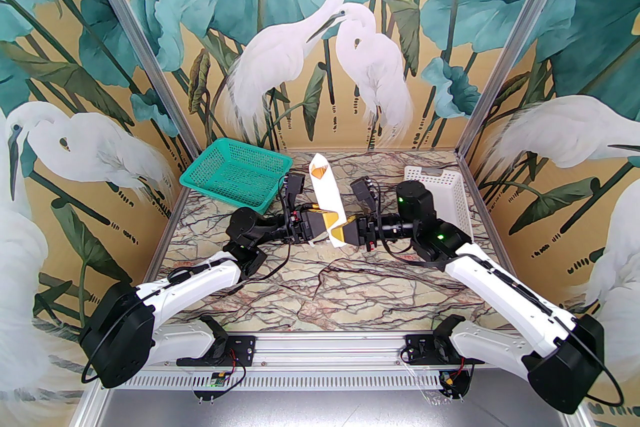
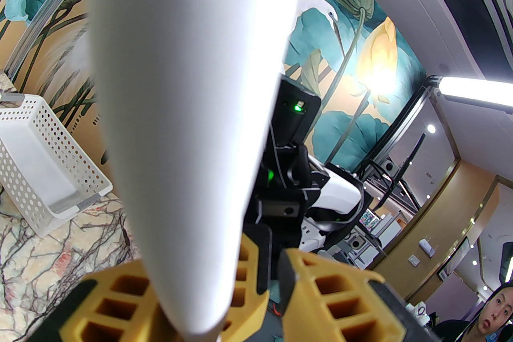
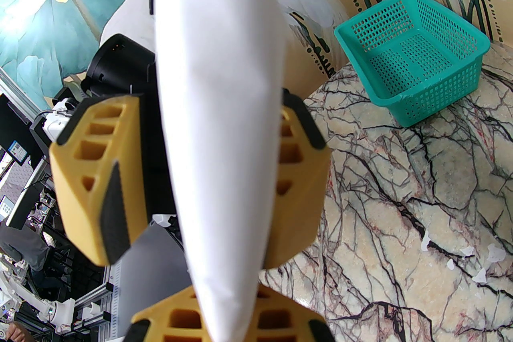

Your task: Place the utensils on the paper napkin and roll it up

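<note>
Top view, napkin: a white paper napkin rolled into a long tube is held above the veined marble surface near its middle. It leans, with its upper end toward the back wall.
Top view, utensils: the tips of the orange-brown wooden-looking utensils show in the tube's open upper end. The rest is hidden inside the roll.
Top view, left pincer: the yellow-fingered left pincer meets the tube's lower part from the left.
Top view, right pincer: the yellow-fingered right pincer meets the same lower part from the right, just beside the left one.
Top view, baskets: a green plastic mesh basket sits at the back left and a white perforated plastic basket at the back right. Both are well apart from the tube.
Left wrist view, left pincer: the left pincer has its jaws parted on either side of the napkin, with a gap between one finger and the paper.
Left wrist view, basket: the white basket rests on the surface at the left.
Right wrist view, right pincer: the right pincer is clamped on the tapering lower end of the napkin.
Right wrist view, left pincer: the left pincer straddles the tube higher up, one black pad standing clear of the paper.
Right wrist view, surroundings: the green basket sits on the surface, and small white paper scraps lie near the right edge.
</note>
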Controlling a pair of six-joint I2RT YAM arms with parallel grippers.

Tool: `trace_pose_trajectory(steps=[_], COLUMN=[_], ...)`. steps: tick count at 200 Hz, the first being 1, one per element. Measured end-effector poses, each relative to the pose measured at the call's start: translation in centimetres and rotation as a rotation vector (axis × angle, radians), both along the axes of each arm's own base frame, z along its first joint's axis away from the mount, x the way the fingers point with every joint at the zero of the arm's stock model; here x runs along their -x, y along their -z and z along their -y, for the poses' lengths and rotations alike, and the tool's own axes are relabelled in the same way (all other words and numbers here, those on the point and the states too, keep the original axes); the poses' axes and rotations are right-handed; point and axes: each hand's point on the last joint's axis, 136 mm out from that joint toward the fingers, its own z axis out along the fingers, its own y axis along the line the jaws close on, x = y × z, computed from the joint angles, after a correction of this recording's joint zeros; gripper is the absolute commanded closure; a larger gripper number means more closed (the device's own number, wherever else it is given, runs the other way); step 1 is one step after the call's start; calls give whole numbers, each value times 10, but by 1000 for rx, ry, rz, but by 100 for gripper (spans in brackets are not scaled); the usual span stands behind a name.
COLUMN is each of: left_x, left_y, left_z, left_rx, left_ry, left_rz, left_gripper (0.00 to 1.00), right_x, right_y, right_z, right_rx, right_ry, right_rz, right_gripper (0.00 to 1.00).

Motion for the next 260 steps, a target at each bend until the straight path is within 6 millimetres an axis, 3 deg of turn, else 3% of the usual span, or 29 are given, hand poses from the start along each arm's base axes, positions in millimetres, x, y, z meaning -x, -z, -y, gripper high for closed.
trace_pose_trajectory(steps=[74, 124, 172, 204, 221, 232, 260], left_x=[0, -1, -4, -15, -17, -17, -8], left_y=[1, 4, -10, -4, 2, 4, 7], left_z=[0, 0, -18, -44, -60, -71, -101], left_rx=[-4, -22, -11, -45, -87, -119, -205], left_ry=[-1, -9, -56, -140, -193, -236, -351], left_rz=[-2, 5, 26, -3, -19, -25, -10], left_gripper=[81, 95, 100, 100, 100, 100, 100], right_x=[5, 5, -2, -16, -26, -35, -65], right_y=[-5, -5, -9, -9, -11, -11, 2], right_z=[3, 6, 17, 25, 28, 28, 24], right_rx=[-18, -19, -5, 13, 19, 26, 49], right_ry=[-20, -11, 54, 132, 185, 216, 306], right_rz=[10, -8, 19, 7, -12, -22, -100], right_gripper=[100, 68, 40, 23, 19, 10, 8])
